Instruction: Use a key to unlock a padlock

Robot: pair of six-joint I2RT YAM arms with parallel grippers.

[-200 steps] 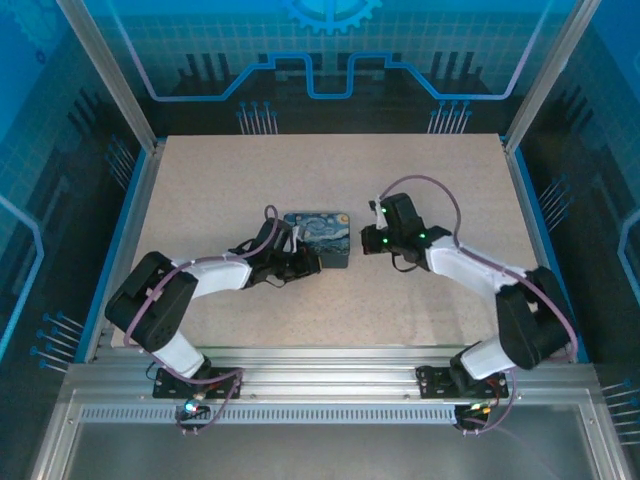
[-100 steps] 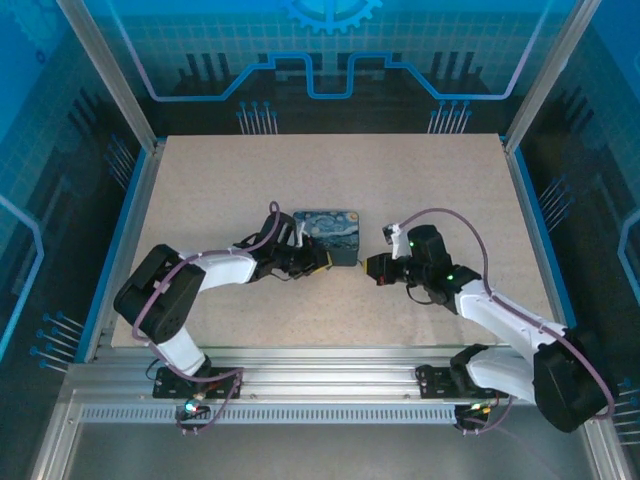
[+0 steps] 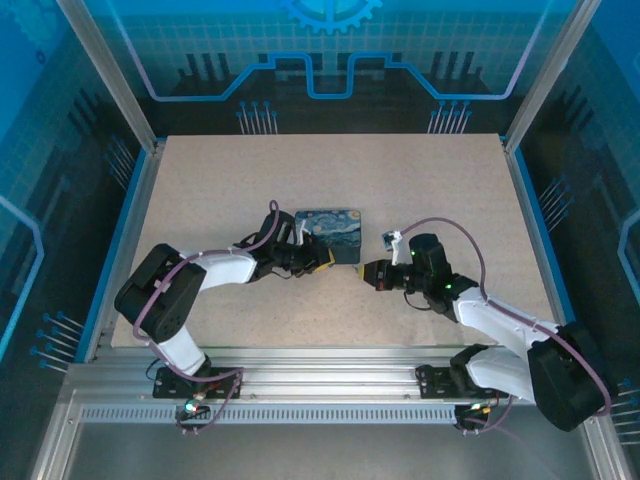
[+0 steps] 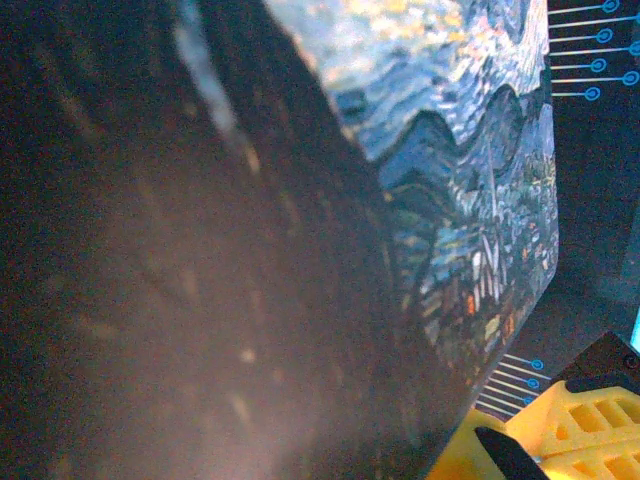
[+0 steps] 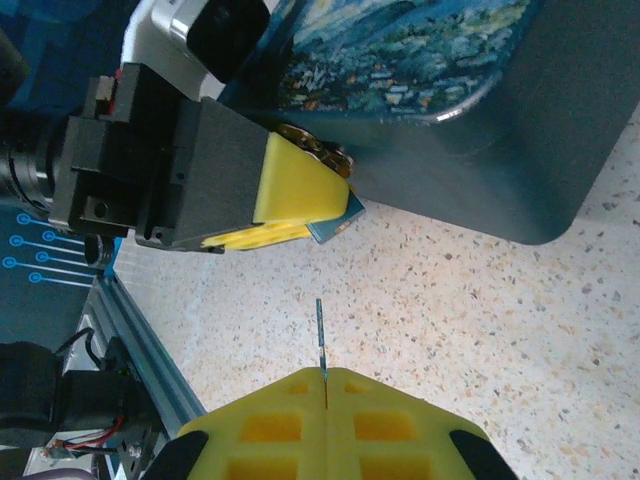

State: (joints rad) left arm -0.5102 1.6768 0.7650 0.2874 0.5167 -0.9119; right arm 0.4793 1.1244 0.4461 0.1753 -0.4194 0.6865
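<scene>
The speckled table [image 3: 200,180] carries a dark blue box [image 3: 330,228] with a swirling painted lid, sitting near its middle. My left pincer [image 3: 318,262] lies low at the box's near side. Its yellow pads are narrowed onto the padlock [image 5: 337,223], a small bluish-grey piece pinched between them just beside the box's wall. Whether it touches that wall I cannot tell. My right pincer [image 5: 325,380] faces it from the right, pads pressed together on the key [image 5: 320,335], a thin dark sliver standing out from the seam between them. The key's tip points toward the padlock but is apart from it, with bare table showing between the two.
</scene>
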